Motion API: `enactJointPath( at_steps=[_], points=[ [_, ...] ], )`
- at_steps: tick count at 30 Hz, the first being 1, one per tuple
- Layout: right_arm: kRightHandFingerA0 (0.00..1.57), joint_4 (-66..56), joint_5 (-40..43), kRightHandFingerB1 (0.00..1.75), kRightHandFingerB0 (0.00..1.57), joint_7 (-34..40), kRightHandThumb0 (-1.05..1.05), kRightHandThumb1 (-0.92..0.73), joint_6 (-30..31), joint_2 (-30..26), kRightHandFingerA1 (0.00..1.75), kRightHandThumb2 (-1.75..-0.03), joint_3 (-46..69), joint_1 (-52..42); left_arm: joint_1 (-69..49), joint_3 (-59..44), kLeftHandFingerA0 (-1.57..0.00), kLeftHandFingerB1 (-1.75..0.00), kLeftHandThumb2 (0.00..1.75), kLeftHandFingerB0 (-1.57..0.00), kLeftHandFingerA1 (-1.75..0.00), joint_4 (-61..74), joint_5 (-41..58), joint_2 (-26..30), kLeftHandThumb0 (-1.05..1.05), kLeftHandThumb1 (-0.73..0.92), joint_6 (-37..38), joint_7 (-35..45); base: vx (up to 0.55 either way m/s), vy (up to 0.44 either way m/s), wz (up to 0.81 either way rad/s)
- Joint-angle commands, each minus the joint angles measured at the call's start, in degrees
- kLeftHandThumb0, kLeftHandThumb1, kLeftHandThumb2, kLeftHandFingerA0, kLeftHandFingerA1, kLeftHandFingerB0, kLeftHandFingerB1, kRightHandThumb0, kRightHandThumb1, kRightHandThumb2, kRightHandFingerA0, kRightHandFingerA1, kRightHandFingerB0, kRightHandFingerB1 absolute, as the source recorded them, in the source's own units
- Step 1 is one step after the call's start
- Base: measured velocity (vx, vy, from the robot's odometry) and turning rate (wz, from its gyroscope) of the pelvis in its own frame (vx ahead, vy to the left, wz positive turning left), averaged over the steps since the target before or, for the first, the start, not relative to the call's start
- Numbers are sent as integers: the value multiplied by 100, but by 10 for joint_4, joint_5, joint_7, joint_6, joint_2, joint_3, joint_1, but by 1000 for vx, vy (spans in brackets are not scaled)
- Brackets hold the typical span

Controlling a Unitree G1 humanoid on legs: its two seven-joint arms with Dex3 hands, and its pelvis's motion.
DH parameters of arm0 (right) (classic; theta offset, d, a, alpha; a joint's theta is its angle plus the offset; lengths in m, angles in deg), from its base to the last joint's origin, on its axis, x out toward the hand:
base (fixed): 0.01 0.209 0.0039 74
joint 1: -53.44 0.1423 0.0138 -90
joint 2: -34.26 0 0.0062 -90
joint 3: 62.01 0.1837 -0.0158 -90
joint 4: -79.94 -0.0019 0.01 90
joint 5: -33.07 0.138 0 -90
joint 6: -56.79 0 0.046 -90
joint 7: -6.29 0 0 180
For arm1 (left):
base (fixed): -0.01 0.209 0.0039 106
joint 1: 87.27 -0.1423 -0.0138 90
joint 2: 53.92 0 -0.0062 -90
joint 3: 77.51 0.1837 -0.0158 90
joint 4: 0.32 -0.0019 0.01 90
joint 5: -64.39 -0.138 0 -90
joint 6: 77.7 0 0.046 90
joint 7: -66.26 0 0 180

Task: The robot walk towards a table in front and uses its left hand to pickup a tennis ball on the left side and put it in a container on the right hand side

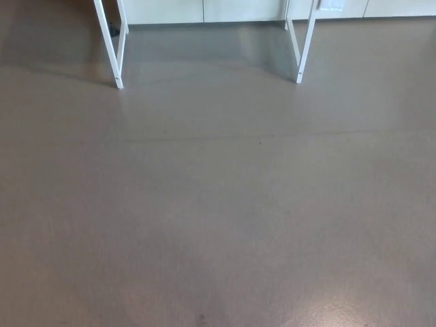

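The head view shows mostly a grey-brown floor (218, 204). At the top of the picture stand the white legs of a table, one pair at the left (117, 61) and one at the right (301, 58). The tabletop is out of frame. No tennis ball and no container show. Neither of my hands nor any part of my arms is in the picture.
A pale wall base or cabinet front (204, 10) runs along the top edge behind the table legs. The floor stretches from the bottom of the picture to the legs, with faint light reflections at the lower right.
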Motion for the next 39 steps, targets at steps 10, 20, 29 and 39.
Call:
enactJointPath(
  at_steps=[10,20,29,39],
  points=[
    [79,44,47,44,58,-52,-20,-43,-85,-17,51,-53,25,-15,-24,-21,-18,-51,96,-20,-54,30,88,2,9,51,-23,74,17,0,2],
    [77,43,52,44,59,-46,-21,-43,-111,-17,50,-53,25,-24,-22,-11,-16,-49,97,-16,-52,16,82,9,9,54,-5,72,-9,21,1],
    [72,55,57,49,52,-45,-30,-37,-120,-18,57,-61,27,-19,-23,-8,-13,-49,97,-14,-52,14,84,8,7,54,4,67,137,268,-12],
    [71,63,58,43,56,-38,-21,-45,-123,-15,50,-53,26,-28,-36,-8,-13,-48,96,-14,-51,34,81,-1,12,53,-2,29,228,-126,9]
  ],
)
